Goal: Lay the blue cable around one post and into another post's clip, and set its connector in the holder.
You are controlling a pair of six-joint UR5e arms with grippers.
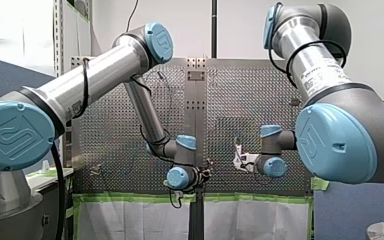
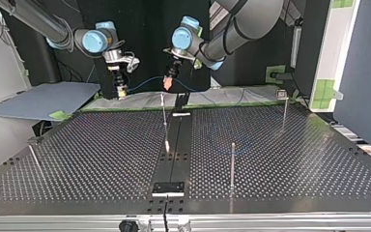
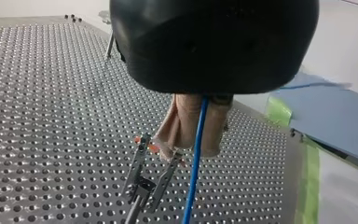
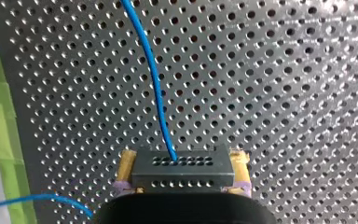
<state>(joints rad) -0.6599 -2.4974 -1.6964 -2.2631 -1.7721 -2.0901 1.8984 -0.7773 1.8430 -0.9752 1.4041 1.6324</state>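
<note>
Perforated table [image 2: 101, 159] carries thin posts [image 2: 232, 164], black block [image 2: 168, 188] (near edge).

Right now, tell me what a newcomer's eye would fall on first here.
The thin blue cable hangs between my right end effector and my left end effector, far back in the top view. The right wrist view shows the right one clamping the dark grey rectangular connector; the left one pinches the cable beside a forked metal clip post.

Left arm [image 1: 105, 65] and right arm [image 1: 325, 80] reach over the perforated table [image 1: 105, 135]. Left wrist [image 1: 179, 176] lies just left of the table's centre strip [image 1: 196, 115]. Right wrist [image 1: 272, 165] lies right of the strip.
</note>
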